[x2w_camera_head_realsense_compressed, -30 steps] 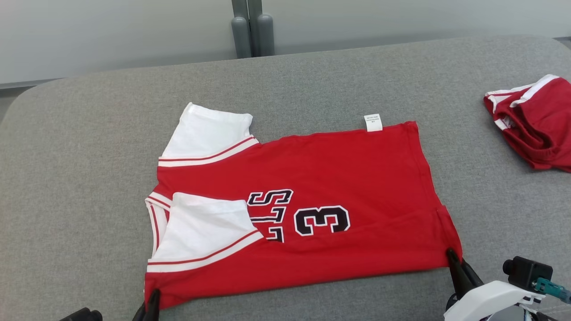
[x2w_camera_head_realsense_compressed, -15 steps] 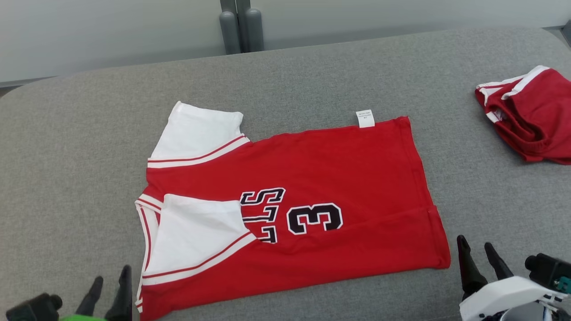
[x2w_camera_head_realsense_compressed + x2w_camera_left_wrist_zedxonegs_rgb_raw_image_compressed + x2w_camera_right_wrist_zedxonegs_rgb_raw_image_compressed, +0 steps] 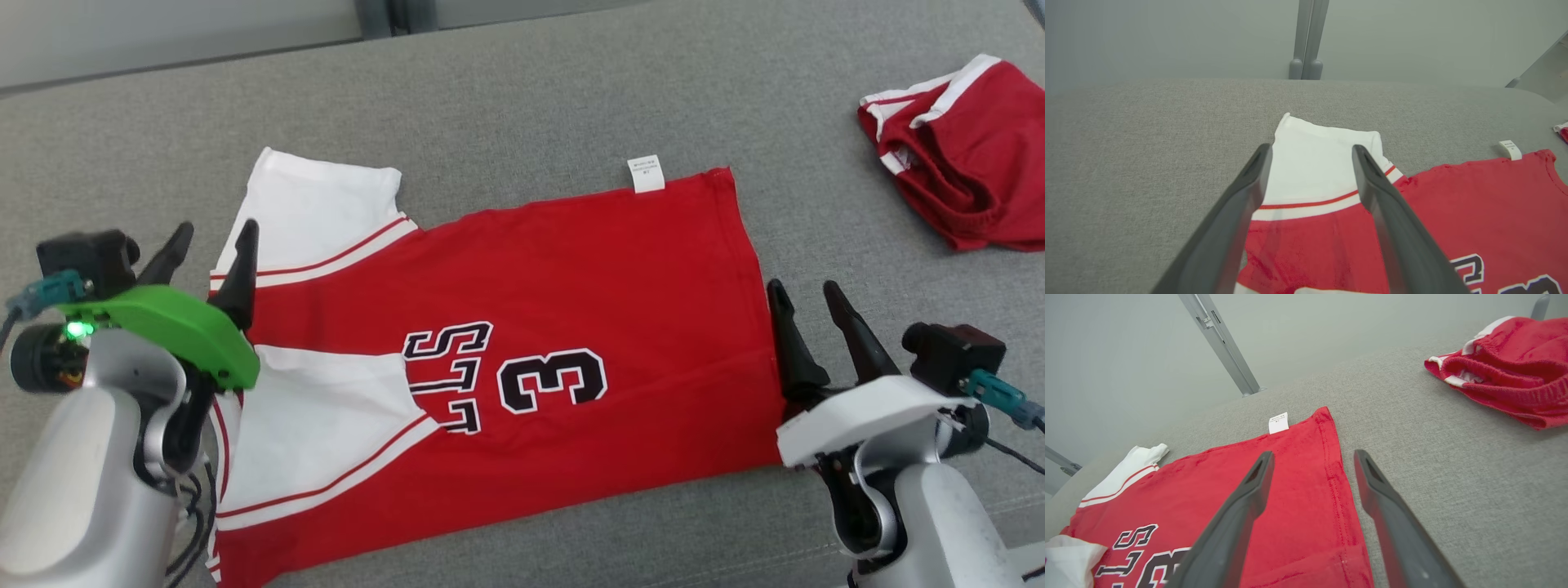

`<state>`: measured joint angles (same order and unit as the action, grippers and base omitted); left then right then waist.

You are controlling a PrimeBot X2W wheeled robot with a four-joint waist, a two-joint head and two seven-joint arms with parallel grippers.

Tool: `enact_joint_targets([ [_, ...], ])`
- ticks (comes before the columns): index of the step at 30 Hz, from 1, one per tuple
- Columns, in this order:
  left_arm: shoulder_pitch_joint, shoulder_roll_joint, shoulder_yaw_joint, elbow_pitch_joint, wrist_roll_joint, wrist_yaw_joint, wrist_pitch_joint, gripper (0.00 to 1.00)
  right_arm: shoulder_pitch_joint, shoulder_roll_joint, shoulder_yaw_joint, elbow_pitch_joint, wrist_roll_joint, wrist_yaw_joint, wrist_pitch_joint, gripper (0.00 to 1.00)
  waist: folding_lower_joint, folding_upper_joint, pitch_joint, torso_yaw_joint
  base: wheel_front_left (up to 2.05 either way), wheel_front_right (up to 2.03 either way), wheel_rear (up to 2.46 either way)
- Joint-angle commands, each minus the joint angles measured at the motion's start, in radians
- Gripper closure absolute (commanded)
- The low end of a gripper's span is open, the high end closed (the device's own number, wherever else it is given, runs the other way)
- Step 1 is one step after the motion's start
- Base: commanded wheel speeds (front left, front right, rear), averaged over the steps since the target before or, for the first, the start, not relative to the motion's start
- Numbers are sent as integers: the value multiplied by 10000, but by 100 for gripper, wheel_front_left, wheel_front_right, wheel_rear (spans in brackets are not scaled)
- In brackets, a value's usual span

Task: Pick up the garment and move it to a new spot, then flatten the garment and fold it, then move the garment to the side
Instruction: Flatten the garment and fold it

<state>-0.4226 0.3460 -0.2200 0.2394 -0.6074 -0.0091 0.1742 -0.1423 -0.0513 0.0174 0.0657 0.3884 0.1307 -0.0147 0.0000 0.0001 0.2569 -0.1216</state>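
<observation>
The garment (image 3: 571,269) is a red jersey with white sleeves and a black "3", lying flat and sideways on the grey padded surface (image 3: 522,98), neck toward the left. Its near sleeve is folded over the chest. My left gripper (image 3: 216,233) stands open over the far white sleeve, whose cloth shows between the fingers in the left wrist view (image 3: 1311,148). My right gripper (image 3: 804,287) is open at the jersey's right hem; the hem runs between the fingers in the right wrist view (image 3: 1314,454). Neither gripper holds anything. The jersey's red body (image 3: 1474,204) (image 3: 1208,477) lies smooth.
A bundle of red shorts with white stripes (image 3: 971,171) (image 3: 1506,363) lies at the far right of the surface. A grey wall with a vertical post (image 3: 1306,41) stands behind the far edge. Bare grey padding lies left of and beyond the jersey.
Both grippers opened and let go of the jersey's near edge, then moved forward along its left and right ends. The head camera has tilted down and shifted.
</observation>
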Motion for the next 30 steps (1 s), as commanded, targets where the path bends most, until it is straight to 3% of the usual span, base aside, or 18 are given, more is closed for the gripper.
enact_joint_targets([
  [1, -592, 94, -69, 320, 199, -53, 53, 0, -332, -31, 188, -16, -73, 0, -14, 0, 0, -1, 855, -516, 0, 0, 0],
  [10, -3549, 504, -290, 3004, 870, 97, 652, 0, -1759, -195, 1226, 101, 98, 0, -359, 0, 0, -1, 2367, -1312, 0, 0, 0],
  [21, -4465, 675, -614, 4381, 1078, -137, 770, 0, -2253, -453, 1470, 208, 255, 0, -750, 0, 0, -1, 2685, -1464, 0, 0, 0],
  [22, -4494, 665, -652, 4452, 1085, -171, 775, 23, -2290, -478, 1471, 201, 251, 0, -750, 0, 0, -1, 2666, -1444, 0, 0, 0],
  [23, -4514, 654, -680, 4500, 1090, -179, 778, 54, -2325, -500, 1479, 190, 241, 0, -742, 0, 0, -1, 2646, -1427, 0, 0, 0],
  [24, -4535, 630, -708, 4536, 1093, -189, 786, 66, -2362, -529, 1481, 180, 230, 0, -730, 0, 0, -1, 2621, -1401, 0, 0, 0],
  [25, -4566, 604, -734, 4580, 1095, -226, 790, 99, -2403, -576, 1485, 170, 211, 0, -695, 0, 0, -1, 2588, -1365, 0, 0, 0],
  [30, -4555, 476, -845, 4683, 1010, -346, 639, 100, -2695, -918, 1440, 246, 67, 0, -436, 0, 0, -1, 2355, -1090, 0, 0, 0],
])
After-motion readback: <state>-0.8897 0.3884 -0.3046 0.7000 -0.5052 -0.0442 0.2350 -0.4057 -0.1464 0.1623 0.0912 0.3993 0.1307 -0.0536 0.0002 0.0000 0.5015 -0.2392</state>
